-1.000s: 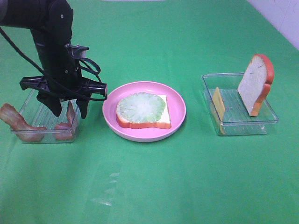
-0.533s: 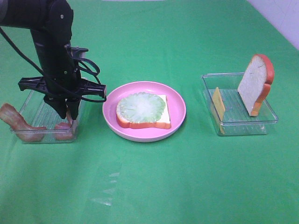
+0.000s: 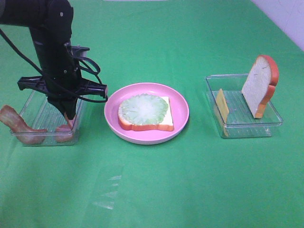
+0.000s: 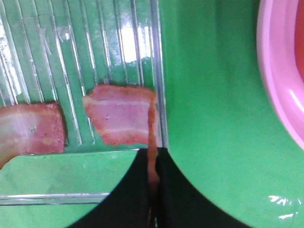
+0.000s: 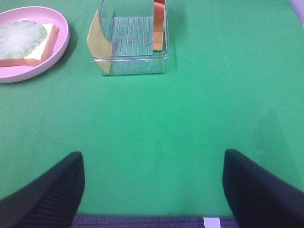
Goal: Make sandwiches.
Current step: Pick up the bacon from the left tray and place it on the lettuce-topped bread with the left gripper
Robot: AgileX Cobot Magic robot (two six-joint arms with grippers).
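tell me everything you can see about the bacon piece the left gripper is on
The bacon strip is a reddish-pink toy piece with pale cream streaks and a darker orange-brown edge. It lies in the corner of the clear ribbed tray on the side towards the pink plate. Most of it is flat on the tray floor, with one thin edge rising beside the tray wall. The left gripper is shut on that raised edge. A gap separates it from the other bacon strip.
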